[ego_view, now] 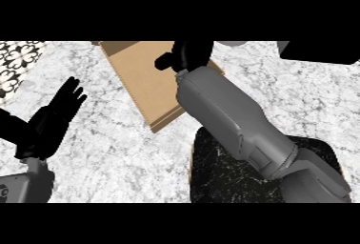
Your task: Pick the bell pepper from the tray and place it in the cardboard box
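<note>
On the marble counter: what the head view shows, line by line.

Counter [112, 157]: white and grey marbled top that fills most of the view; a patch of black-and-white patterned surface shows at the upper left corner.

Cardboard box [144, 78]: tan, lying at an angle in the upper middle of the counter, its near corner pointing down toward the tray. Its flat brown inside is visible on the left half; the right half is covered by the right forearm.

Tray [225, 178]: dark with pale speckles, rounded corners, at the lower right of the counter, just below the box's near corner. The right forearm crosses over it diagonally, hiding its middle and right part.

Bell pepper: cannot be seen anywhere. No part of it shows on the visible part of the tray, in the visible part of the box, or in the hand, so I cannot tell where it is.

Right hand [188, 55]: black, over the upper right part of the box at the end of the long grey forearm. Only its back and a stub of thumb show from here; I cannot tell whether it has hold of anything.

Left hand [60, 112]: black, at the left side of the counter, well apart from box and tray. Fingers straight and spread, pointing up and to the right, holding nothing, resting.
</note>
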`<state>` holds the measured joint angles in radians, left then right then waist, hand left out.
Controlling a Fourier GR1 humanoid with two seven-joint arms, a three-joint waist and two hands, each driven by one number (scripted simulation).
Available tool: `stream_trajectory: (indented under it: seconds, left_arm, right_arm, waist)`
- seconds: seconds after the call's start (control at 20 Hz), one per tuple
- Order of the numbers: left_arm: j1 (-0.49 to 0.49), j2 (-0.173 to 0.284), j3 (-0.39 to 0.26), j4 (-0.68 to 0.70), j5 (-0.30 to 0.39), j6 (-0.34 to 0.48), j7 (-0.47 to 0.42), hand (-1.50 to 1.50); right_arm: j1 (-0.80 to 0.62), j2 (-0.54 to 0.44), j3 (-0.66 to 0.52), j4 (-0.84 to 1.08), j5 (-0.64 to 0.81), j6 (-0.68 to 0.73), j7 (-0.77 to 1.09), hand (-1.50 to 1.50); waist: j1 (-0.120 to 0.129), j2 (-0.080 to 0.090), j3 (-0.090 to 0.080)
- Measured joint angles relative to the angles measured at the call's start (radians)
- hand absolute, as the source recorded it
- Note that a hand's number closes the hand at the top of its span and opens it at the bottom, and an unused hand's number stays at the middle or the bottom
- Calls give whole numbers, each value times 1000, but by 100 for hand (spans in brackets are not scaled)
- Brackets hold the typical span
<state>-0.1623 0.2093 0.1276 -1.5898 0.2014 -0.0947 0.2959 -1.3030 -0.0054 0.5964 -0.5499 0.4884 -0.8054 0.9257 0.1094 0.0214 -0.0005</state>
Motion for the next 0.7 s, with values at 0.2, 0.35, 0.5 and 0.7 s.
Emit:
stream_trajectory:
  seconds: [0.2,0.35,0.5,0.7]
  left_arm:
    - [15,15,27,-5,16,-3,7,0]
    - [44,15,35,-17,13,0,-2,0]
    - [74,18,46,-37,18,-1,3,0]
    - [99,25,68,-46,24,-2,1,0]
  right_arm:
    - [27,-1,-20,-35,-12,-132,-13,-150]
    - [60,0,-36,-57,-24,-192,-36,-150]
    - [90,0,-49,-110,-28,-229,-48,-150]
    - [182,-8,-61,-226,-11,-241,-68,-150]
  waist:
    - [-23,-7,0]
    - [-47,-12,0]
    - [-70,-18,1]
    - [-97,-23,1]
